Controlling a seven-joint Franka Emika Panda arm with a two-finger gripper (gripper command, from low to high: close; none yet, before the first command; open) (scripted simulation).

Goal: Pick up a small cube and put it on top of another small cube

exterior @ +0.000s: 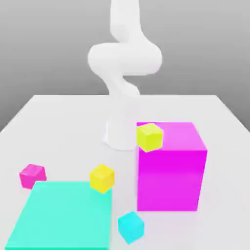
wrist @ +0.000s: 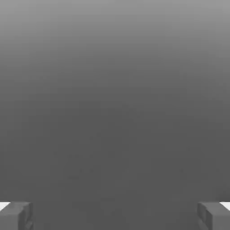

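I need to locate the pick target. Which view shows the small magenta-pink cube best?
The exterior view: the small magenta-pink cube sits whole on the white table, beside the flat cyan slab. The hand view shows grey background between the open gripper fingers.

I'm looking at a rendered simulation, not a real room. A flat white table (exterior: pixel 63 127) is floating against blank grey, carrying shadeless bright blocks.

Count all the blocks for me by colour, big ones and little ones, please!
Yellow: 2, one small yellow cube by the flat slab, one small yellow cube at the big block's top edge.
Magenta: 2, the small magenta-pink cube and the large magenta block.
Cyan: 2, the small cyan cube and the flat cyan slab.
Total: 6.
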